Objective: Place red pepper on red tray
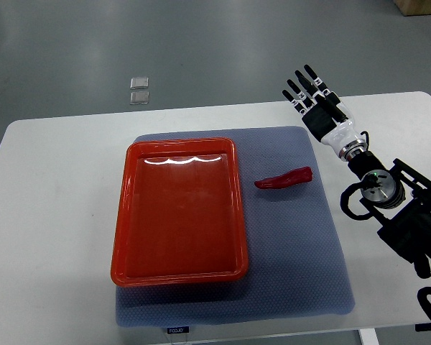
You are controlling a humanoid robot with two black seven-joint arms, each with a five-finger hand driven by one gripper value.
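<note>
The white worktop [57,215] carries a blue-grey mat [302,273], and on the mat's left part sits the red tray [122,237], with nothing in it. The right hand [317,99], the only one in view, hovers over the mat's far right corner, fingers spread and holding nothing. The pepper [284,178] lies on the mat just right of the tray, nearer the robot and to the left of the hand, its long axis running roughly left to right. It is small, glossy red, curved and tapering leftward.
</note>
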